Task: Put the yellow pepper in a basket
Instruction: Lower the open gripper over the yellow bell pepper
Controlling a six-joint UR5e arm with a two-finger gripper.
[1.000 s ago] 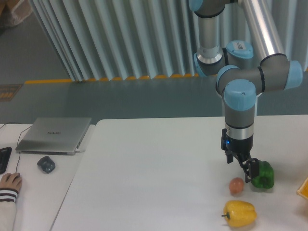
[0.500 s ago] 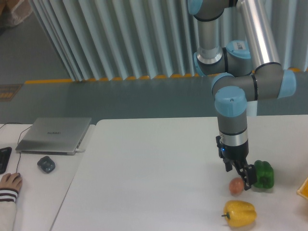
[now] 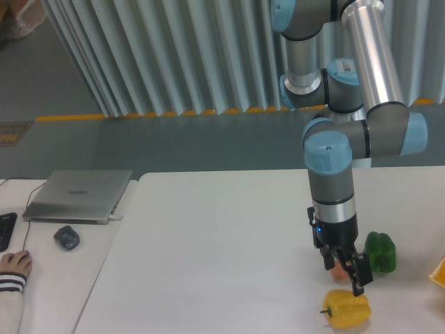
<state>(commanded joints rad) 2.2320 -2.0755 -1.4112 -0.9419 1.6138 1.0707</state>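
The white table fills the lower part of the frame. One arm reaches down from the upper right, its wrist vertical. The gripper hangs at lower right, fingers pointing down — fully open and holding nothing. One dark fingertip ends just above the top of the yellow pepper; whether it touches cannot be told.

Item count on the white table:
- One yellow pepper, at the lower right edge of the frame, stem to the left.
- One green pepper, just right of the gripper.
- One small pinkish ball, mostly hidden behind the fingers.
- One basket — only an orange-yellow corner shows at the right edge, well apart from the yellow pepper.

At lower left: one closed laptop, one dark mouse, and one human hand.
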